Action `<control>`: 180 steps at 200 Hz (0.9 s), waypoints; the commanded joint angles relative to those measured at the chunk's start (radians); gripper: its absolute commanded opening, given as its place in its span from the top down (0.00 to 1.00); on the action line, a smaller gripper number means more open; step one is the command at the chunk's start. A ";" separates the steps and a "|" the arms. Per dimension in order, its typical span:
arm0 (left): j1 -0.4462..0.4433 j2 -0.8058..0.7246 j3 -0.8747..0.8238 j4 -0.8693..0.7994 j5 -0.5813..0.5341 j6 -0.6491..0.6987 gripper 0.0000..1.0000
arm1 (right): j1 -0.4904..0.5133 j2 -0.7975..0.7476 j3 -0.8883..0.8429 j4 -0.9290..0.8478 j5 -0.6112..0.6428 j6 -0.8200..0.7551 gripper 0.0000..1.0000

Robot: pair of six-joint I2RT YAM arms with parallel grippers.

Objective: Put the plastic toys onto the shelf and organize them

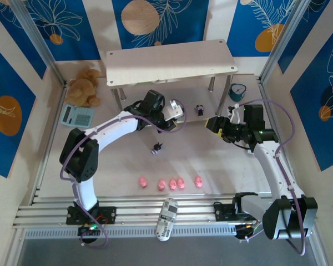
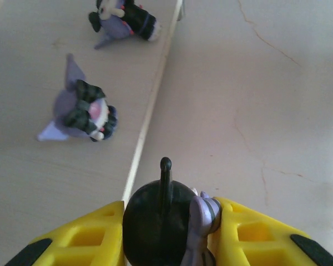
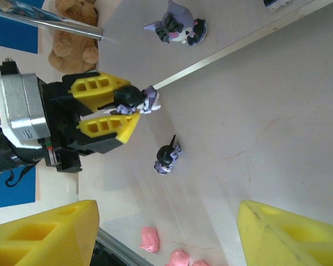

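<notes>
**Toy tidy-up about a quarter done: two figurines shelved, a third arriving**

Seen from above, a two-tier shelf of pale wood boards on thin silver metal legs (image 1: pixel 211 69) stands at 12 o'clock on the whitish table (image 1: pixel 238 177). Its upper board (image 1: pixel 150 64) is bare. Two tiny dark purple-and-white plastic figurines with pointed ears sit apart on its lower board (image 2: pixel 33 183). In the left wrist view, the nearer figurine (image 2: pixel 86 111) is at 10 o'clock and the farther figurine (image 2: pixel 125 22) at 11 o'clock.

The left gripper (image 3: pixel 137 110) has its yellow fingers pinching a third figurine (image 2: pixel 155 221). It holds the toy right at the front edge of the lower board, not yet set down. The right gripper (image 3: pixel 167 213), at 3 o'clock in the top view, has its jaws spread with nothing between them.

A fourth figurine (image 1: pixel 157 148) stands alone near the centre of the table. A row of small pink plastic pigs (image 1: pixel 172 182), five as far as the top view lets me count, lies at 6 o'clock, well apart from the shelf.

By my reckoning, releasing the held toy would make three shelved, with six more to fetch and arrange
</notes>
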 commanded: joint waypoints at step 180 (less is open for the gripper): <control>0.122 0.171 0.184 -0.066 -0.028 0.069 0.69 | -0.002 0.040 -0.010 0.031 -0.013 0.013 0.32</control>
